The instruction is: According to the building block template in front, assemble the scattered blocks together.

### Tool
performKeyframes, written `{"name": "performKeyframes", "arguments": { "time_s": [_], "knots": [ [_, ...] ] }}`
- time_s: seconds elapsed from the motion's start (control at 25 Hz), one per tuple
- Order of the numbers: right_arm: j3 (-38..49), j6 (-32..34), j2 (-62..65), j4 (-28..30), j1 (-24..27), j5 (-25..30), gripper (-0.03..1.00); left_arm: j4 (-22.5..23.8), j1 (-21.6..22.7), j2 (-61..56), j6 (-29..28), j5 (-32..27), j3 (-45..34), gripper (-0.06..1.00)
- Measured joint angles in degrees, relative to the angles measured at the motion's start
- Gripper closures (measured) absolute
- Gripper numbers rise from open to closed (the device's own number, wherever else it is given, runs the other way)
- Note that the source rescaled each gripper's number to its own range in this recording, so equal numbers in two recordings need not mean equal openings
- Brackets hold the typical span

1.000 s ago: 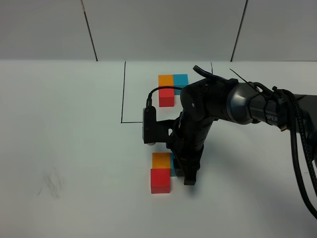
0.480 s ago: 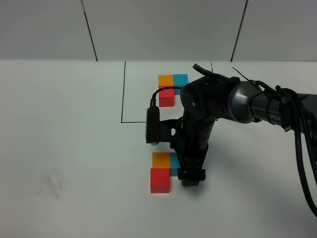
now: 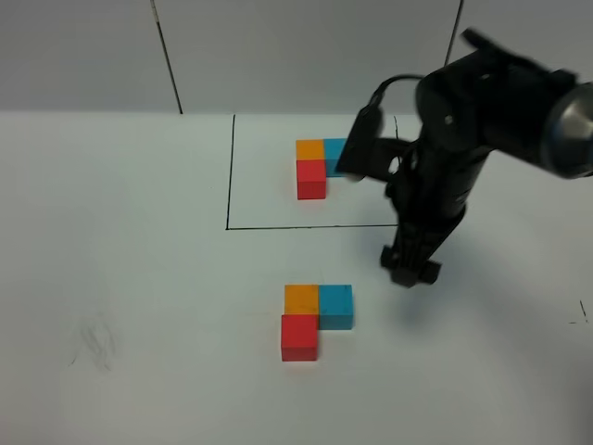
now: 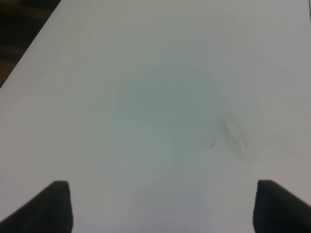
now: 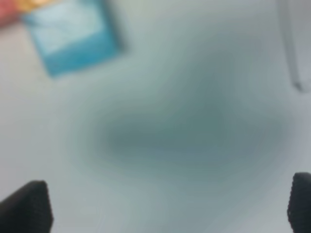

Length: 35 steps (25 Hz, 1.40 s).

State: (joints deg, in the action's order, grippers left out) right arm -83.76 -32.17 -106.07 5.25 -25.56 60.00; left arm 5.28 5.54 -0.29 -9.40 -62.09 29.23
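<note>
On the white surface (image 3: 139, 278), the scattered blocks (image 3: 315, 318) sit joined in an L, nearer than the framed building block template (image 3: 320, 165). The right hand (image 3: 409, 269), spread wide and empty, has lifted off them. A panelled wall stands behind.

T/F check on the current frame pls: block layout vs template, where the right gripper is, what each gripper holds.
1. The loose blue block touches the orange block. True.
2. The loose red block sits on the far side of the orange one. False: it lies on the near side, against the orange block.
3. The right gripper is shut on the blue block. False: it is lifted clear, open and empty.
4. The loose blocks form the same L as the building block template. True.
5. The left gripper holds a block. False: it is open, with only the bare table below.
</note>
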Motion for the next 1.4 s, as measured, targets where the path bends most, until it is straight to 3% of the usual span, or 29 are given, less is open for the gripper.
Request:
{"name": "performKeyframes", "arguments": {
  "time_s": [0.28, 0.4, 0.64, 0.88, 1.0, 1.2, 1.4],
  "knots": [
    [0.0, 12.9, 17.2, 7.7, 14.2, 8.4, 0.01, 0.0, 0.0, 0.0, 0.0, 0.0, 0.0, 0.12],
    [0.6, 15.7, 25.0, 8.7, 21.5, 8.8, 0.01, 0.0, 0.0, 0.0, 0.0, 0.0, 0.0, 0.12],
    [12.7, 20.2, 44.8, 11.6, 34.6, 9.2, 0.01, 0.0, 0.0, 0.0, 0.0, 0.0, 0.0, 0.12],
    [28.2, 22.8, 70.5, 13.1, 35.9, 10.0, 0.02, 0.0, 0.0, 0.0, 0.0, 0.0, 0.0, 0.12],
    [32.5, 23.7, 79.6, 10.2, 35.0, 10.1, 0.02, 0.0, 0.0, 0.0, 0.0, 0.0, 0.0, 0.12],
    [37.5, 24.2, 87.9, 5.3, 29.8, 10.1, 0.02, 0.0, 0.0, 0.0, 0.0, 0.0, 0.0, 0.12],
    [43.9, 24.4, 92.7, 1.1, 28.7, 9.5, 0.02, 0.0, 0.0, 0.0, 0.0, 0.0, 0.0, 0.12]
  ]
}}
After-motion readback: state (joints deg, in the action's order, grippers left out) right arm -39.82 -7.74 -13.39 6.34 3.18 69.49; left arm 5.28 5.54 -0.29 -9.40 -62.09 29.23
